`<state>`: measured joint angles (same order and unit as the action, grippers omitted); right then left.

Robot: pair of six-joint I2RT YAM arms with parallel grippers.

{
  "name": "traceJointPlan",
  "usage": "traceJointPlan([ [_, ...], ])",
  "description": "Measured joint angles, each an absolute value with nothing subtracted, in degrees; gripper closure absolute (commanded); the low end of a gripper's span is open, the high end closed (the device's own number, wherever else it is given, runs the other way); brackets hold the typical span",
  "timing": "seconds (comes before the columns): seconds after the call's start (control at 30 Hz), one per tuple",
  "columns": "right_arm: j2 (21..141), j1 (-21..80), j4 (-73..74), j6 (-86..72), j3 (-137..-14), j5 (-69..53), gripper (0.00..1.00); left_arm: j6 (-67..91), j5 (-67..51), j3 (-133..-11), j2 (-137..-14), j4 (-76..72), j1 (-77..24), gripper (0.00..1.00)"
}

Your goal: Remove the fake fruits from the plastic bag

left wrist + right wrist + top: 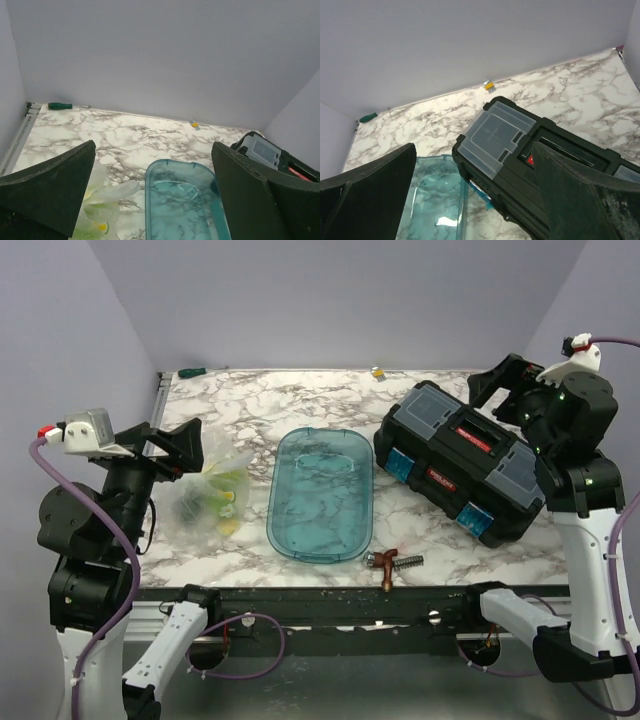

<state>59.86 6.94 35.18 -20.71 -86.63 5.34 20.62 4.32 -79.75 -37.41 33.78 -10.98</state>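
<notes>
The clear crinkled plastic bag lies on the left of the marble table, left of the teal tray. Green and yellow fake fruits show through it, still inside. In the left wrist view the bag shows at the lower left with a yellow and green fruit in it. My left gripper hangs open and empty above the bag's left end. My right gripper is open and empty, raised above the black toolbox.
An empty teal oval tray lies mid-table. A black toolbox lies at the right. A copper fitting lies by the near edge. A green screwdriver and a small yellow piece lie at the back wall.
</notes>
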Motion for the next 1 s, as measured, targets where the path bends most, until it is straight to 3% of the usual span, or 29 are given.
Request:
traceJointPlan([
  [0.27, 60.3, 7.0, 34.0, -22.6, -87.7, 1.3, 0.00, 18.2, 4.2, -75.6, -36.5, 32.5, -11.0, 0.01],
  [0.63, 62.5, 8.4, 31.3, -28.3, -79.3, -6.5, 0.00, 17.7, 3.3, -68.4, -40.1, 30.5, -12.8, 0.01],
  [1.0, 79.8, 41.6, 28.5, -34.8, -80.1, 9.3, 0.00, 16.4, 8.9, -56.8, -40.3, 25.7, -14.4, 0.01],
])
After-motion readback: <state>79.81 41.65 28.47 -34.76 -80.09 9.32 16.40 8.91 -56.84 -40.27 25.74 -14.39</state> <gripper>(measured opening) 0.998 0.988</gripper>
